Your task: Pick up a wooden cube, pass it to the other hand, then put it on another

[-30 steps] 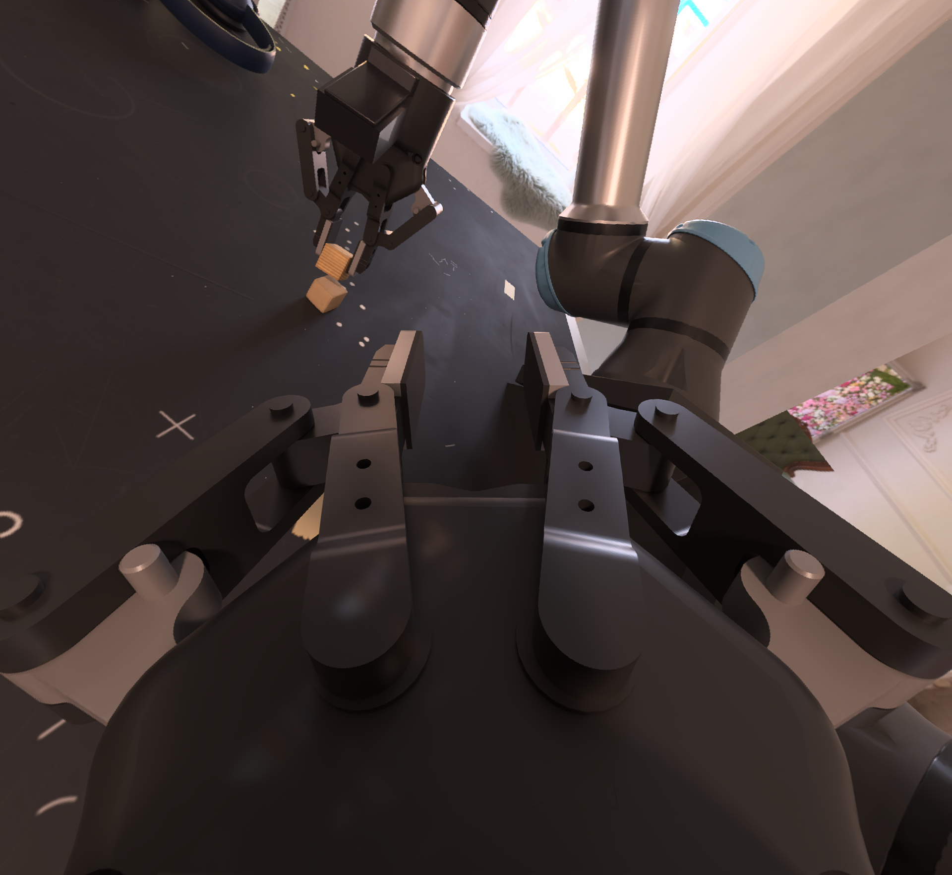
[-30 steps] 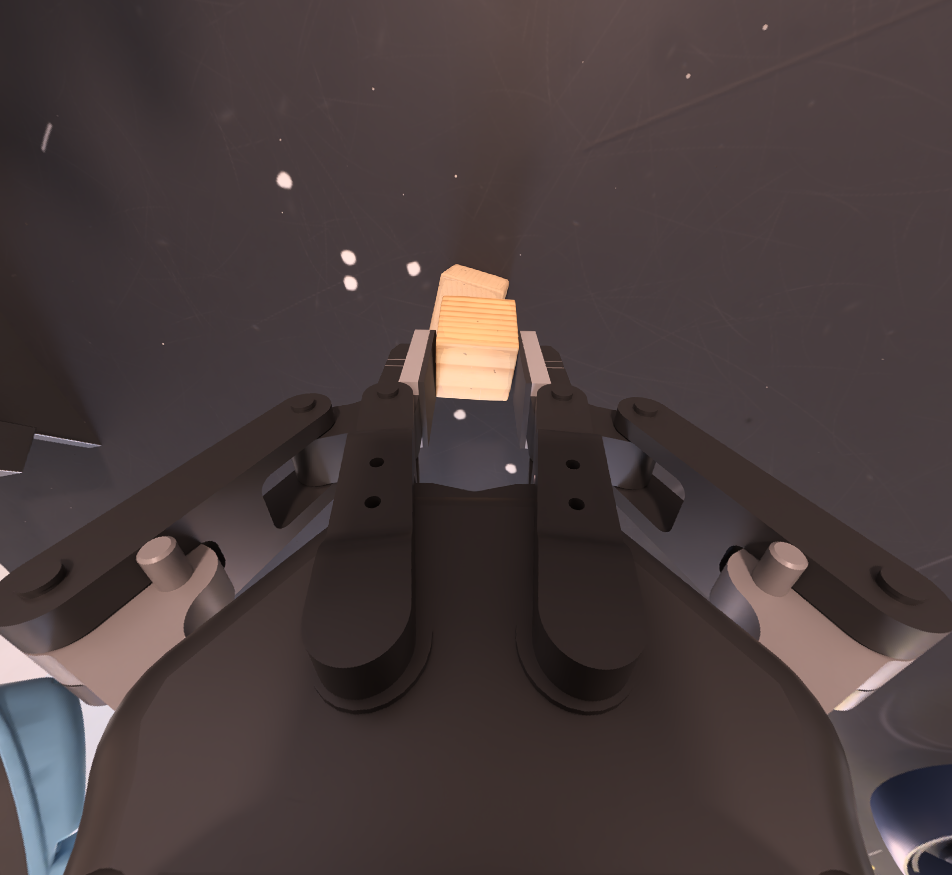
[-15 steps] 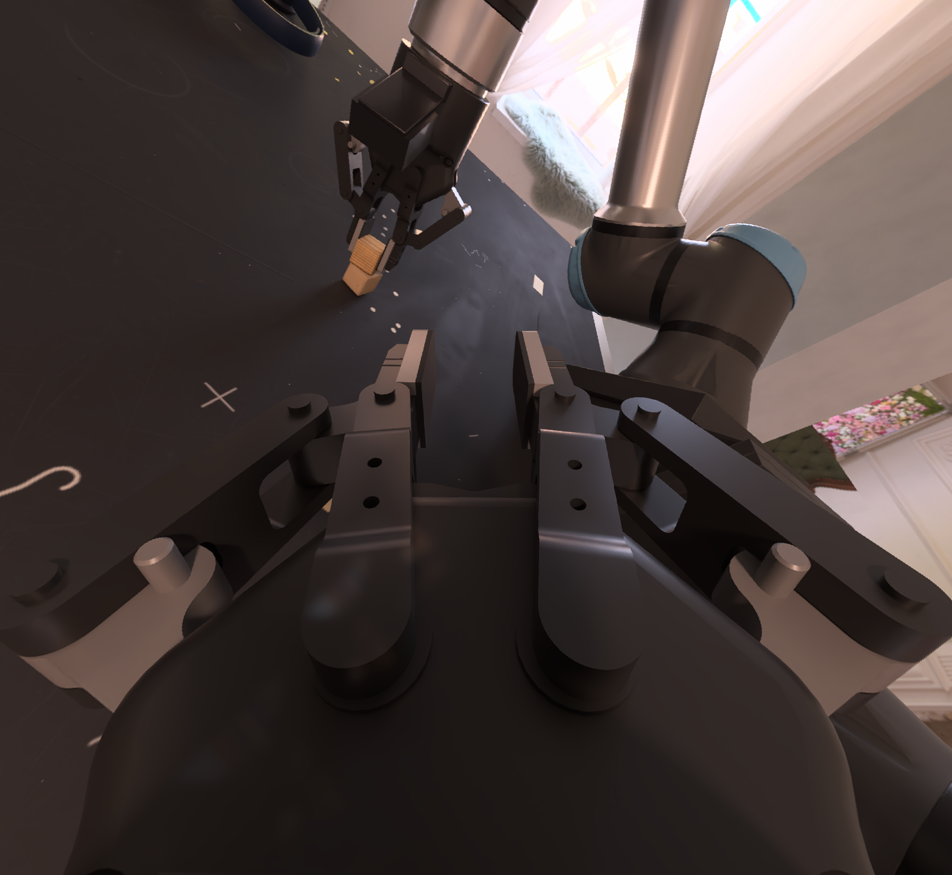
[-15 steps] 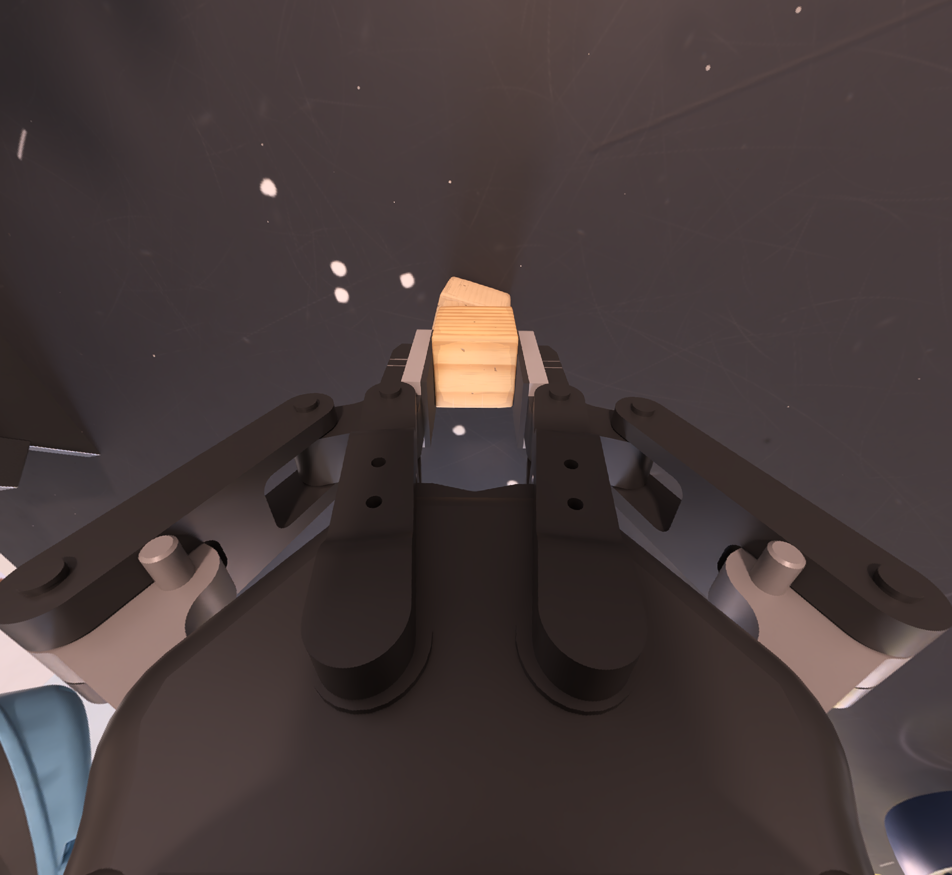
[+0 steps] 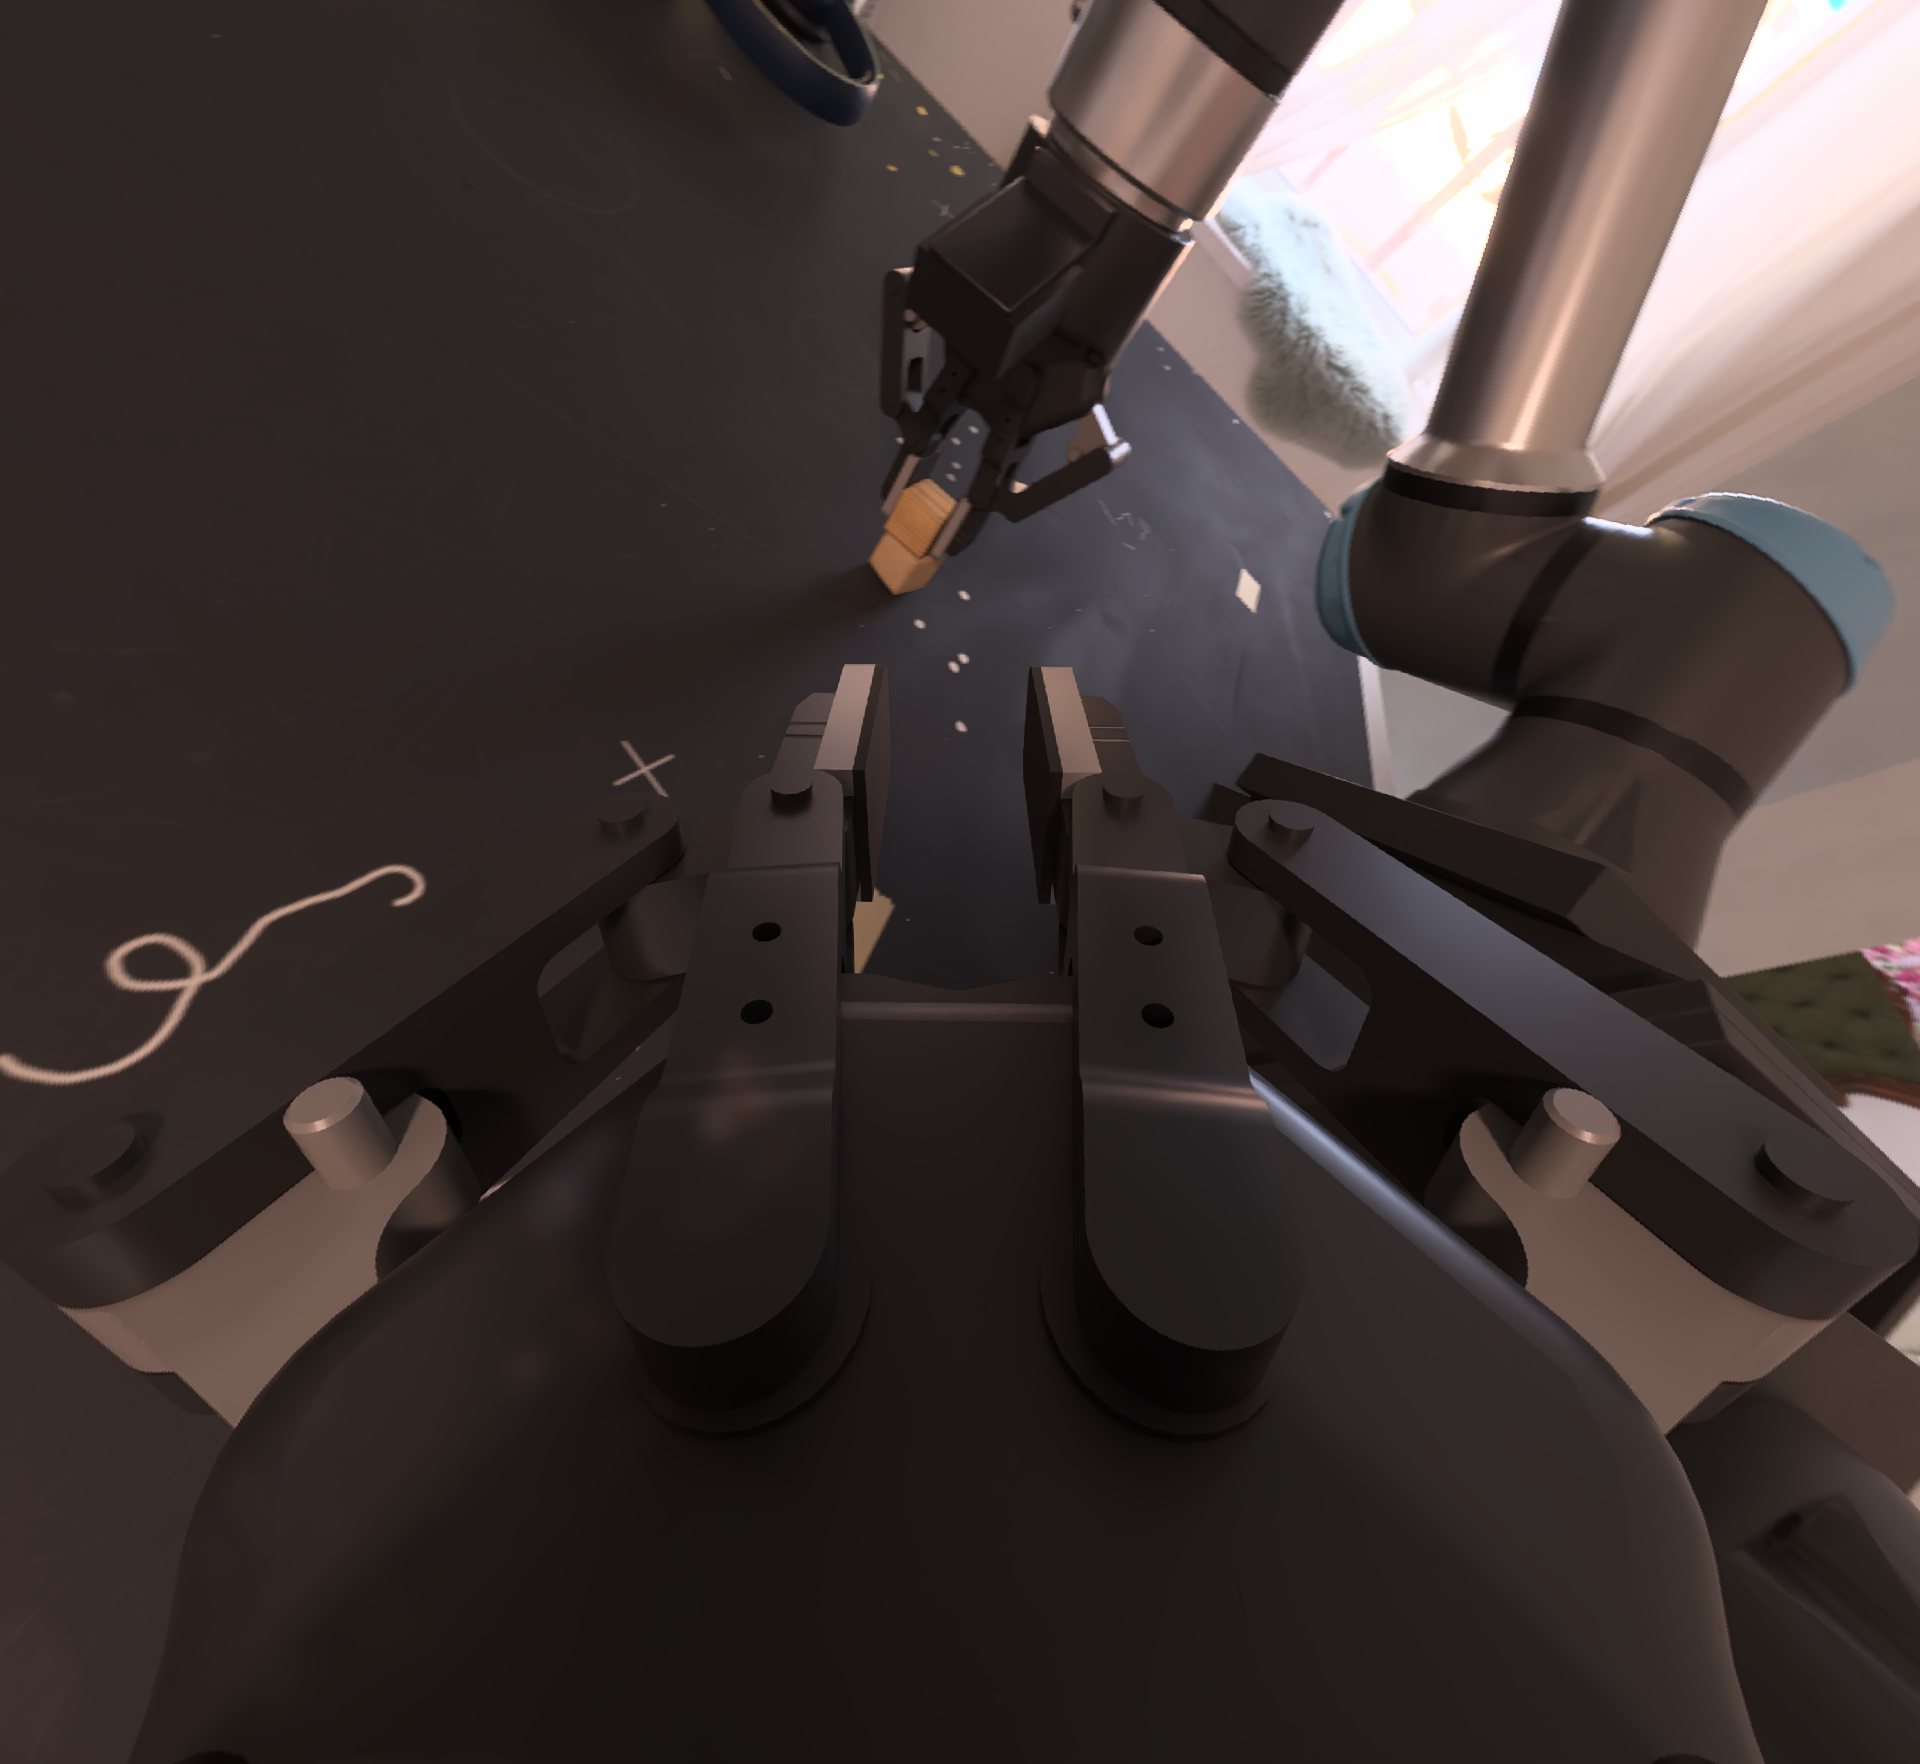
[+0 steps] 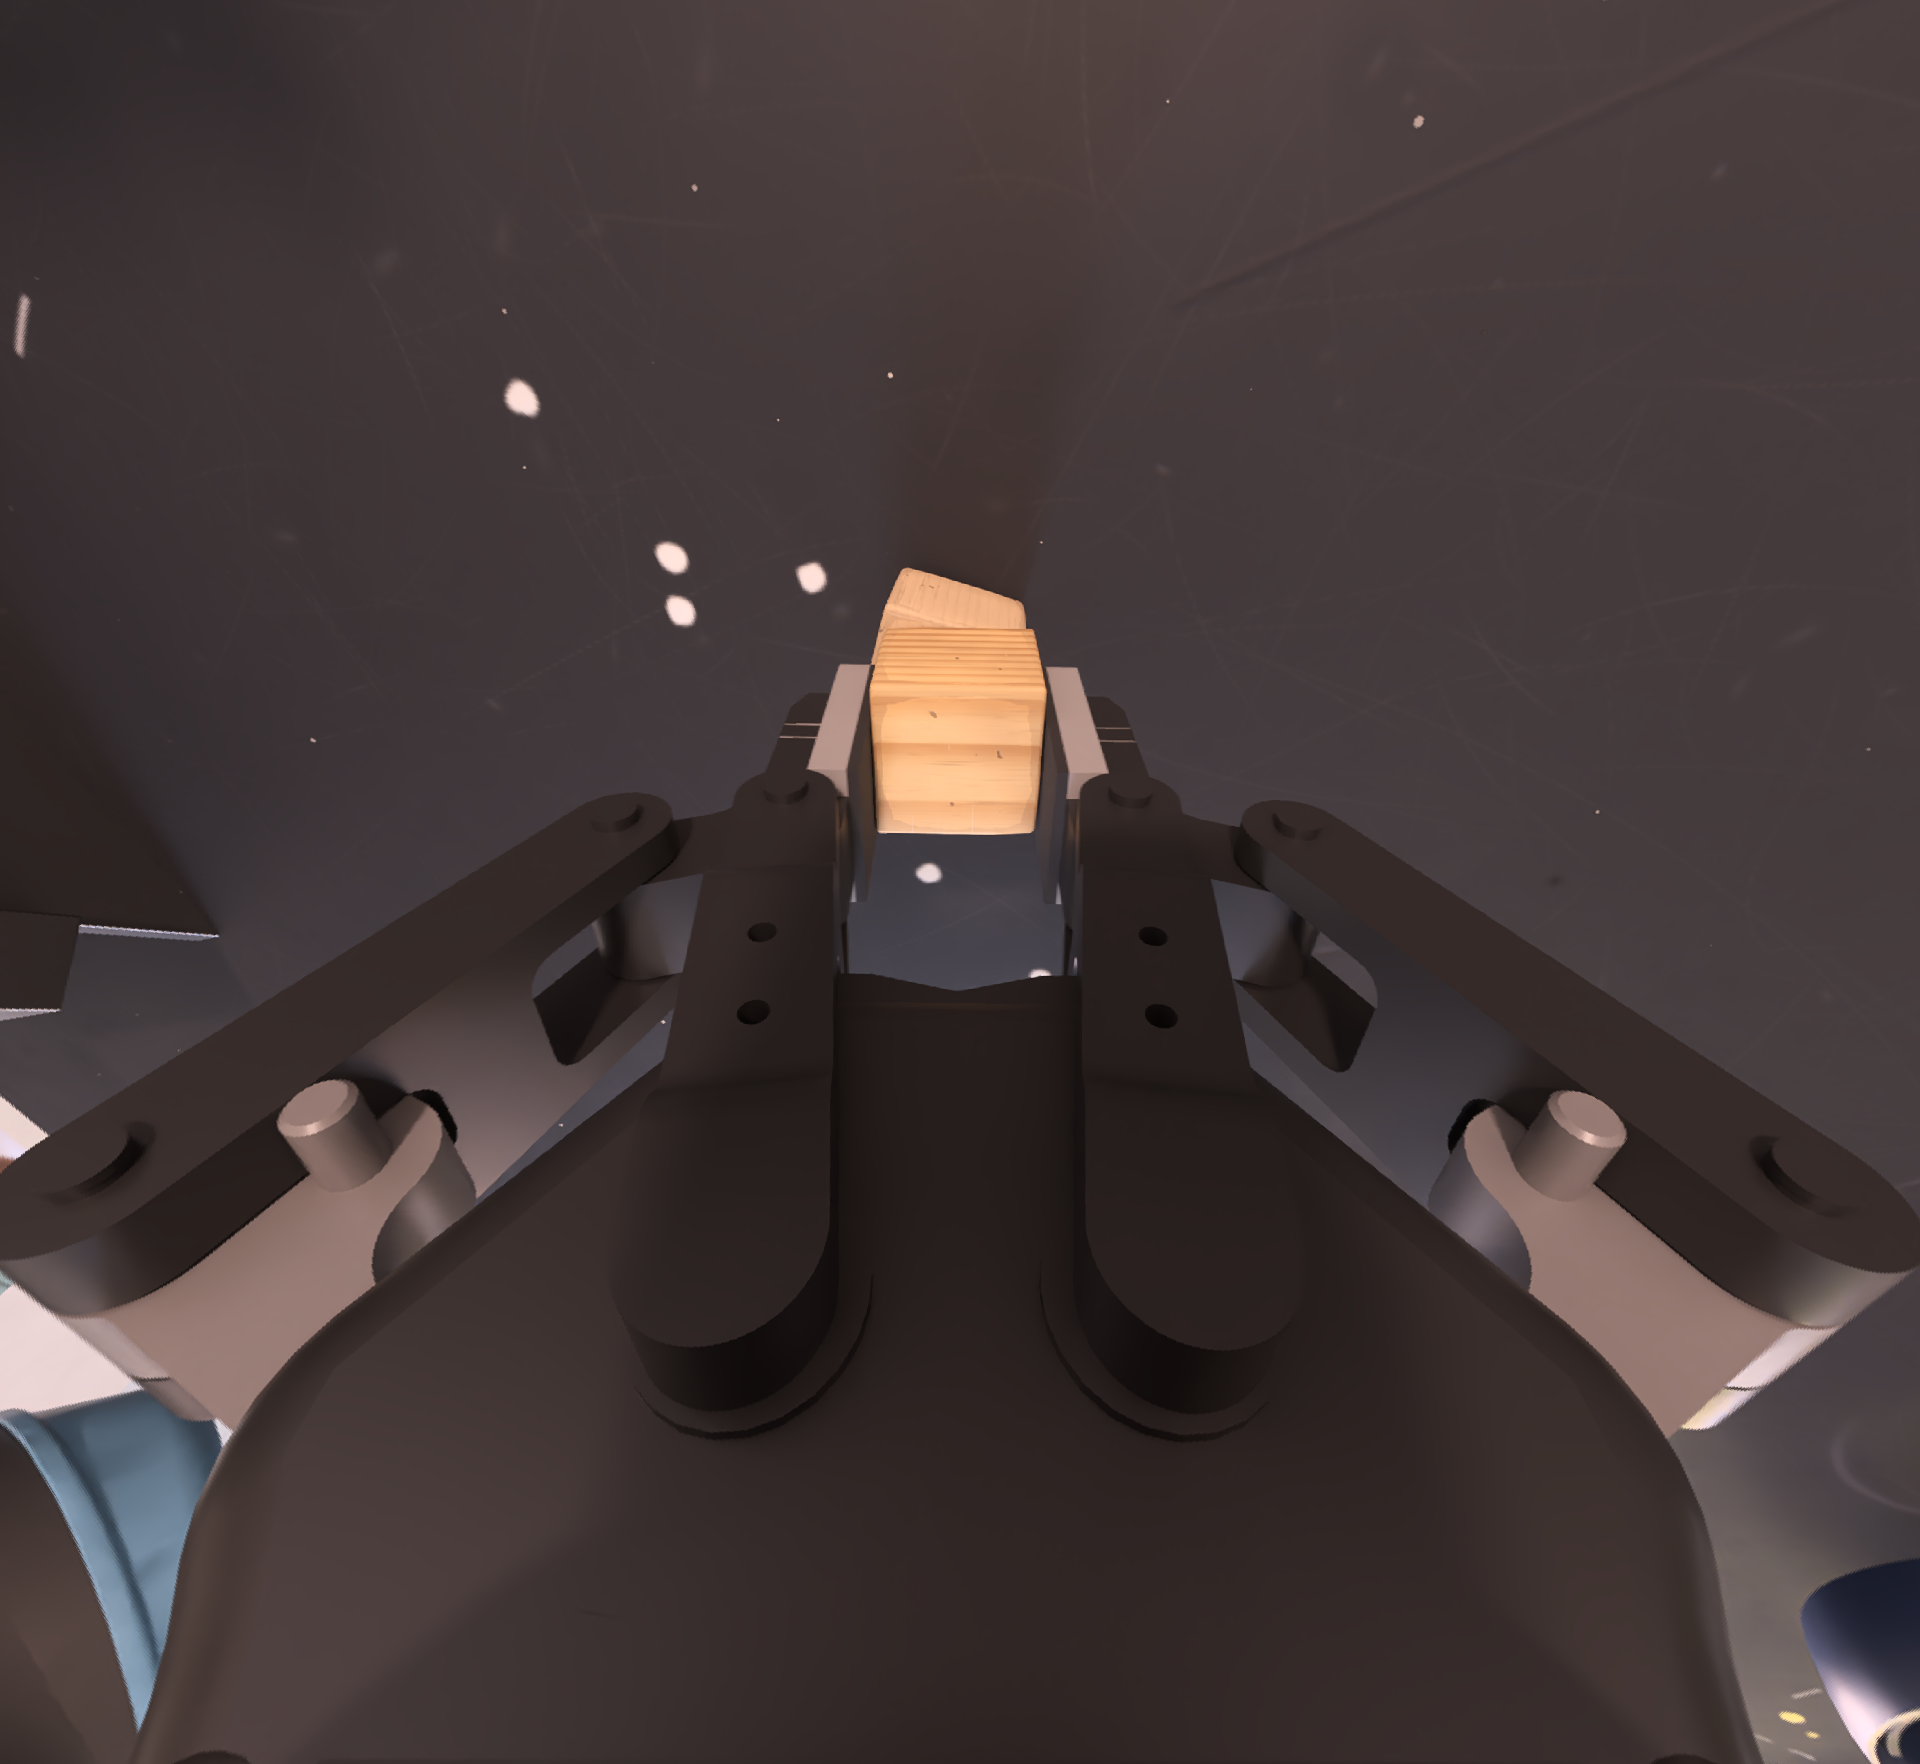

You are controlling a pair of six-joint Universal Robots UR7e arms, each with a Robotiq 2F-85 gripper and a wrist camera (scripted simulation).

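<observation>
Compared with a second ago, my right gripper (image 6: 956, 727) has brought its held light wooden cube (image 6: 956, 758) down from a clear gap above the second light wooden cube (image 6: 951, 605) until, in the left wrist view, the two appear to touch, the held cube (image 5: 923, 509) sitting on the lower cube (image 5: 900, 564), which lies on the dark, scratched tabletop (image 5: 364, 364). In my right wrist view the lower cube is skewed relative to the held one. My right fingers (image 6: 836, 727) are clamped on opposite faces of the upper cube. My right arm slopes down from upper right, gripper (image 5: 940, 509) tilted, fingertips pointing down and to the left. My left gripper (image 5: 956, 727) hangs above the table, well short of the stack, its fingers parted with nothing between them. A pair of dark blue headphones (image 5: 769, 21) lies near the table's far edge.
</observation>
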